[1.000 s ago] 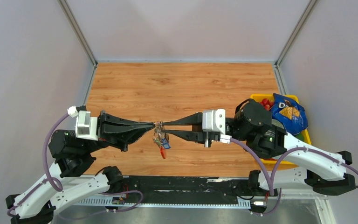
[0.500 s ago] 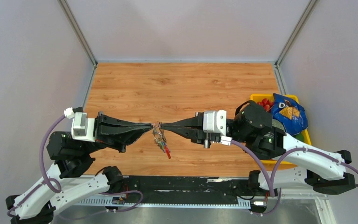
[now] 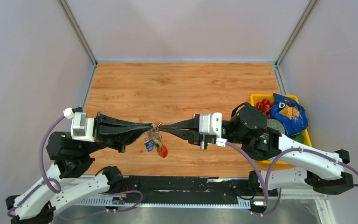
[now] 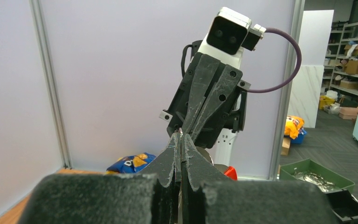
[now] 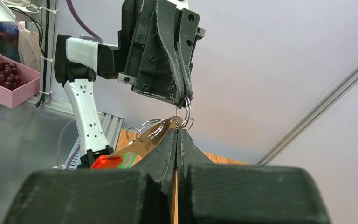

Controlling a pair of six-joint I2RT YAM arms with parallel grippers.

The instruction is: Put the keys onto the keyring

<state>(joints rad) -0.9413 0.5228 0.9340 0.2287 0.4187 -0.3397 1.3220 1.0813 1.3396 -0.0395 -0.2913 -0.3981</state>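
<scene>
Both grippers meet tip to tip above the middle of the wooden table. My left gripper [image 3: 151,125] is shut on a thin metal ring [image 5: 186,106] of the keyring bunch [image 3: 154,139]. My right gripper [image 3: 161,127] is shut on the bunch's flat bronze-coloured piece [image 5: 142,144], right next to that ring. The red tag [image 3: 162,150] and a blue piece [image 3: 148,146] hang below the tips, clear of the table. More rings [image 5: 145,128], the red tag [image 5: 106,162] and a green piece [image 5: 129,157] show in the right wrist view. The black-headed key is hidden.
A yellow bin [image 3: 307,136] stands at the table's right edge behind my right arm, holding a blue chips bag [image 3: 289,114] and red items [image 3: 263,104]. Grey walls with metal posts enclose the table [image 3: 182,84] on the left, back and right.
My right gripper's fingers, apart a second ago, have shut at the bunch and moved slightly left. My left gripper drew back a little. The hanging bunch swung, the red tag shifting.
</scene>
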